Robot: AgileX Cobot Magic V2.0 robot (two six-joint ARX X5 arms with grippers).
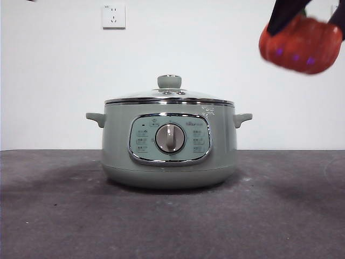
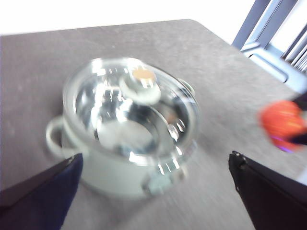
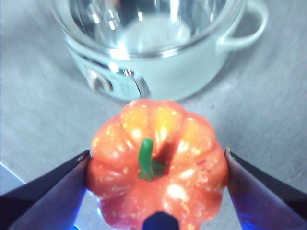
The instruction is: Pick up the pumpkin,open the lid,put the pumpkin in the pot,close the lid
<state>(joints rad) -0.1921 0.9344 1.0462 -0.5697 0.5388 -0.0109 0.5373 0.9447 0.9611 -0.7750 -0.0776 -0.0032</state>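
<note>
Right gripper point(image 3: 156, 191) clamped pumpkin point(image 3: 156, 160) aloft beside pot point(image 1: 169, 143); left gripper point(image 2: 153, 191), jaws apart, hung off to the side of lid point(image 2: 129, 103), presumably to lift it.

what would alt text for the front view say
A pale green pot with its glass lid on sits centred on a dark table. At upper right, the right gripper holds an orange pumpkin in the air.

Both claws point(image 3: 156, 191) point(image 2: 153, 191) have flat, black, wedge-shaped jaws.
</note>
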